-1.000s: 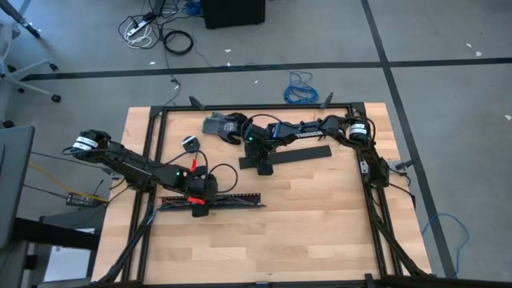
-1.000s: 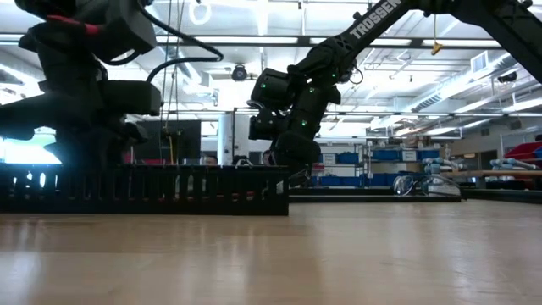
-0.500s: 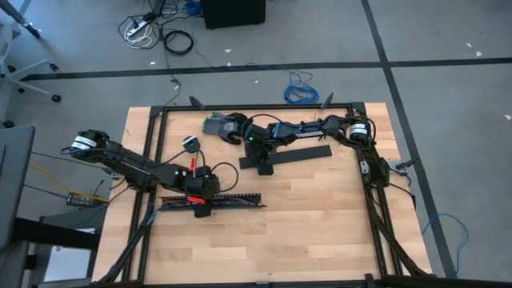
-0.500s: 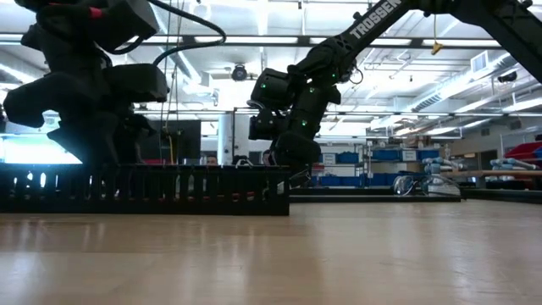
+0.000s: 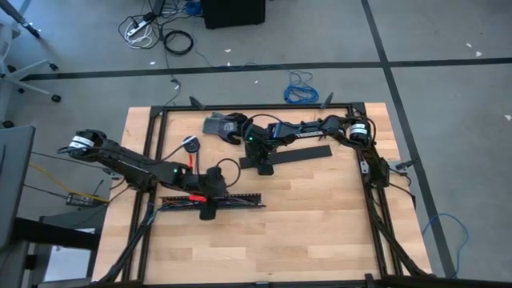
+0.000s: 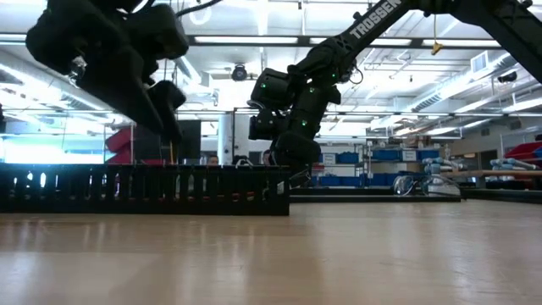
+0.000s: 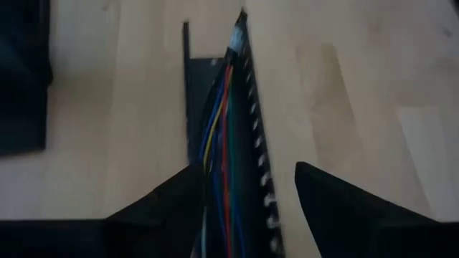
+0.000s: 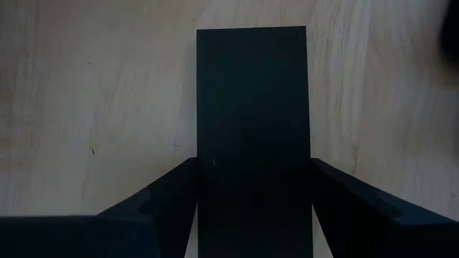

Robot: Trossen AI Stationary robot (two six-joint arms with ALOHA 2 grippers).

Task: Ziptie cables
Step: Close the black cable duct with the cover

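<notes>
The cables (image 7: 219,122), thin blue, red, green and yellow wires, lie lengthwise inside the black slotted channel (image 5: 240,200) on the wooden table. My left gripper (image 7: 244,168) hangs open above the channel (image 6: 144,188), one finger to each side and clear of it. My right gripper (image 5: 260,166) is farther back on the table. It is shut on a flat black strip (image 5: 308,153). My right gripper has the black strip between its two fingers, which meet the strip's long edges (image 8: 202,154) near its left end. The fingers come from above, slanting steeply down, and lie across the strip's width. The strip lies level, at or just above the tabletop.
A grey glove-like thing (image 5: 216,126) and a small black tool (image 5: 190,142) lie at the far side of the table. A black metal frame (image 5: 368,184) runs round the table's edges. Bare wood lies between the channel and the near edge.
My left gripper has risen from down in the channel to clear above it, and has tipped to a less steep slant. The channel and the cables have stayed where they were.
</notes>
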